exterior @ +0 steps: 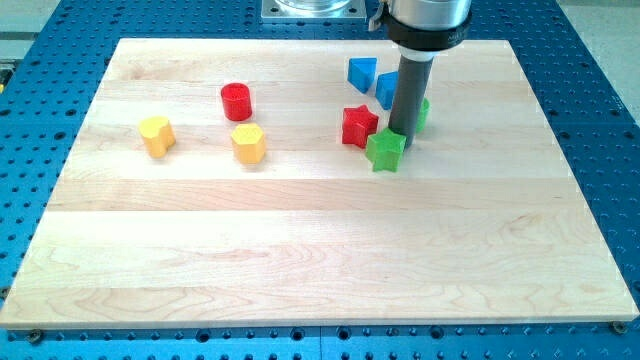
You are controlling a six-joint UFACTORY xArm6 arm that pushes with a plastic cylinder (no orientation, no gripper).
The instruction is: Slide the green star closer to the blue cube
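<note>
Surface: pale wooden board (300, 250) lying on a blue perforated table (600, 60)
Tool: dark rod with no jaws, holding nothing; my tip (401, 134) sits at the far edge of the green star, touching or just short of it
Green star (385, 150): right of centre, just right of the red star (359, 126)
Blue cube (388, 89): just beyond the rod, partly hidden by it, near the green star
Blue triangular block (362, 72): far side, left of the cube
Second green block (423, 113): mostly hidden right of the rod, shape unclear
Left group: red cylinder (236, 101), yellow hexagonal block (248, 143), yellow heart-like block (156, 135), well apart from the tip
</note>
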